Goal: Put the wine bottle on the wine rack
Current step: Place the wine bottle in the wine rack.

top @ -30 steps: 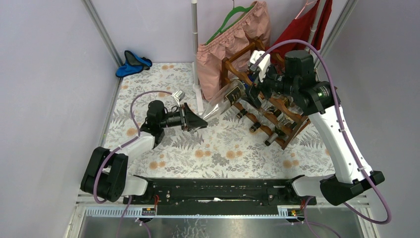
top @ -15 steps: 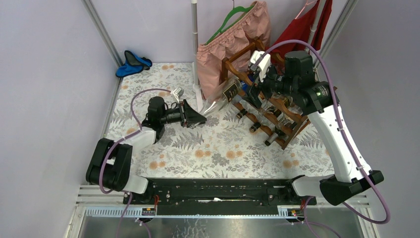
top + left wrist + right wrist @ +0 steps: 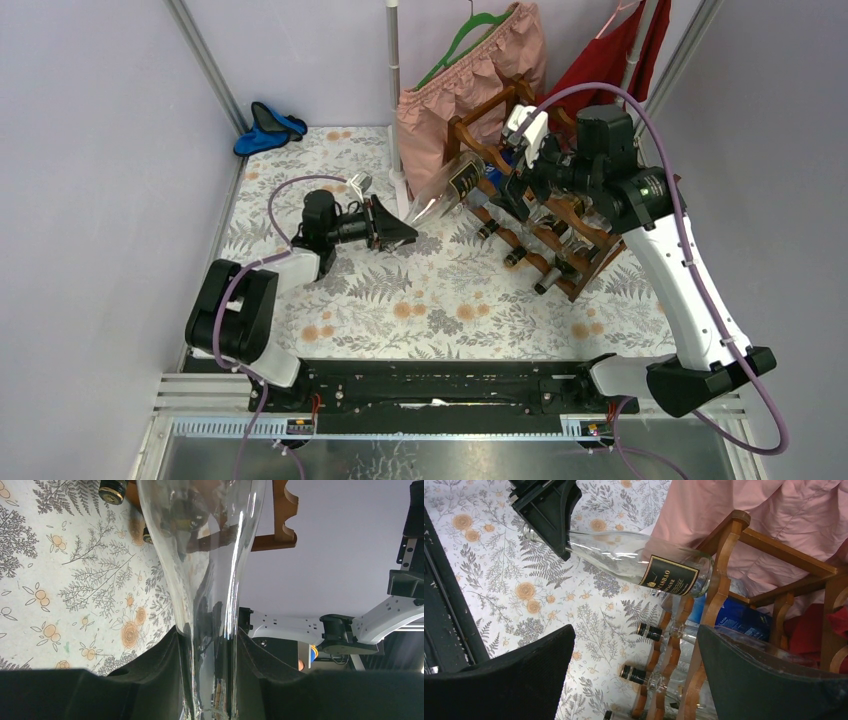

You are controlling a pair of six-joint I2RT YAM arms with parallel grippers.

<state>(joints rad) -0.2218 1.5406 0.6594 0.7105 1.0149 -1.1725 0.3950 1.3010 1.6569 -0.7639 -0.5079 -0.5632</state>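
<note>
Clamping the wine bottle by its neck, left fingers hold it beside the wine rack; right fingers gape.

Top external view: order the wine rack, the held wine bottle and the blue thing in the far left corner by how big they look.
1. Wine rack, clearly largest.
2. Wine bottle: it is longer than the blue thing, and it is lifted nearer the camera.
3. Blue thing.

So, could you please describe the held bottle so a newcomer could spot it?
Find the wooden rack far right on the table. At its left end slants a clear bottle with a black label. Unlike the racked bottles, its neck sits in the left gripper.
</note>
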